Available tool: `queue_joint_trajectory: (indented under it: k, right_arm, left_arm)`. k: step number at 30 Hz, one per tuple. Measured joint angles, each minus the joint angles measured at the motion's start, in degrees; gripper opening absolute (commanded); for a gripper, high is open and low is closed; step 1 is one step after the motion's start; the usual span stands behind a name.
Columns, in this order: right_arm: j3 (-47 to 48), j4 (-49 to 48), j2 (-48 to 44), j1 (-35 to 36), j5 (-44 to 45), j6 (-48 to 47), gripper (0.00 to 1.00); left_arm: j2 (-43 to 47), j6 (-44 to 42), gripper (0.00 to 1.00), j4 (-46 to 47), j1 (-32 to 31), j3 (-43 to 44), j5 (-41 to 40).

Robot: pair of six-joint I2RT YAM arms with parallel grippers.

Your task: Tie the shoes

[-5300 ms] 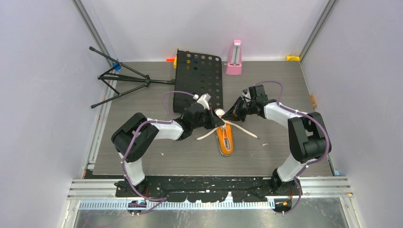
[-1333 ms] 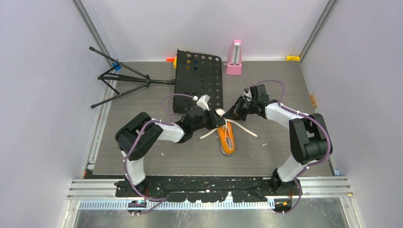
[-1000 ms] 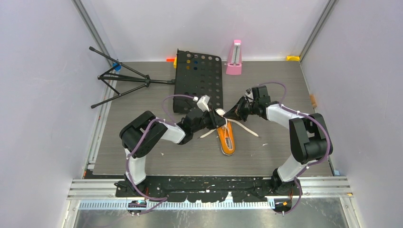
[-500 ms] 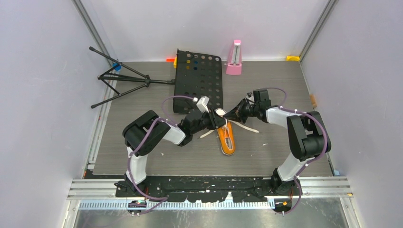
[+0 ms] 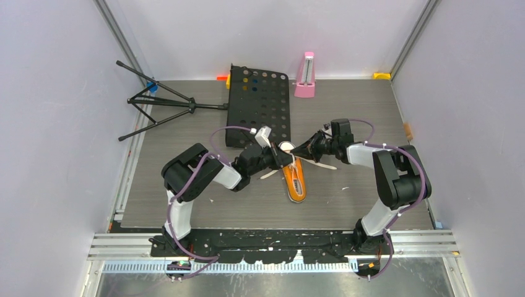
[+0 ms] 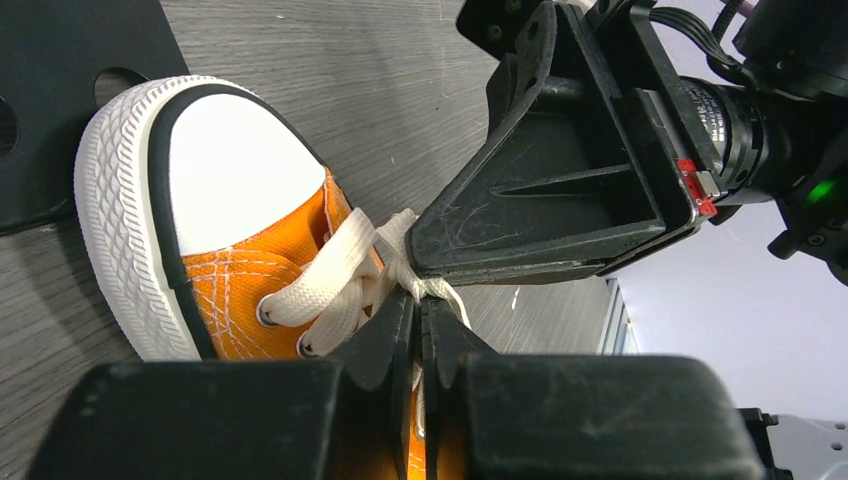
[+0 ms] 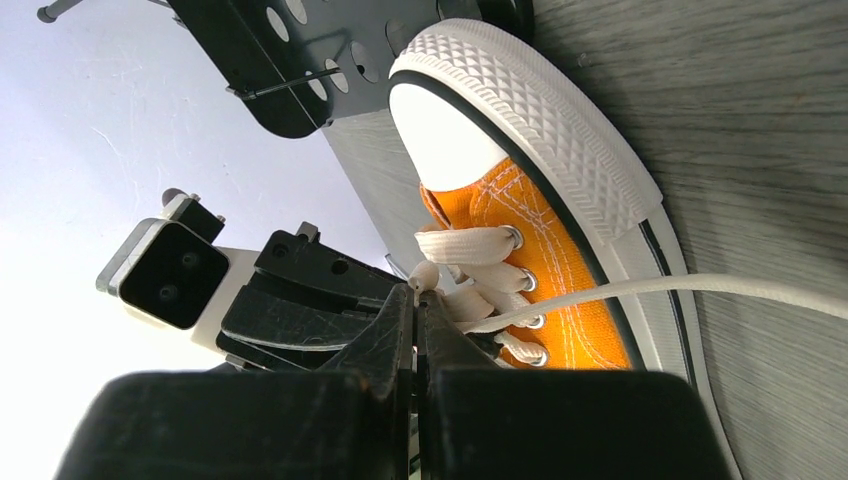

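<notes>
Mid-frame overhead, my left gripper (image 5: 288, 159) and right gripper (image 5: 303, 150) each pinch laces (image 6: 335, 275) at the shoe (image 5: 296, 184); overhead shows tabletop (image 5: 347, 111) edges.

Got both arms folded in low toward the middle, elbows out wide. My left hand (image 6: 420, 305) and right hand (image 7: 415, 300) meet tip to tip, nearly touching, fingers pinched together on each.

My own fingers (image 6: 380, 345) hide the sneaker (image 6: 250, 250) past its first eyelets, and from above its laces (image 5: 325, 165) blur together.
</notes>
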State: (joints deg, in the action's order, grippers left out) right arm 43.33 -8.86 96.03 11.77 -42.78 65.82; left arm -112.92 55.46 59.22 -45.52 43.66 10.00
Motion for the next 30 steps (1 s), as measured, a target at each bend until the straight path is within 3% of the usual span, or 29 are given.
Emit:
queue_joint_trajectory:
  k: [8,14,22,30]
  right_arm:
    - [0.02,0.79,-0.13,0.0,0.22,-0.57,0.0]
    - [4.17,9.07,-0.61,0.39,1.99,-6.95,0.0]
    - [7.41,17.35,-1.29,1.14,2.73,-14.01,0.0]
    - [9.38,23.02,-3.26,1.49,2.82,-19.41,0.0]
  left_arm:
    - [0.0,1.14,0.0,0.48,0.04,-0.52,0.02]
    - [1.38,1.16,0.0,-1.99,0.28,-0.61,0.87]
    - [6.56,-2.47,0.0,-14.27,0.55,0.92,3.76]
    - [12.02,-9.53,0.0,-32.76,0.66,6.45,6.4]
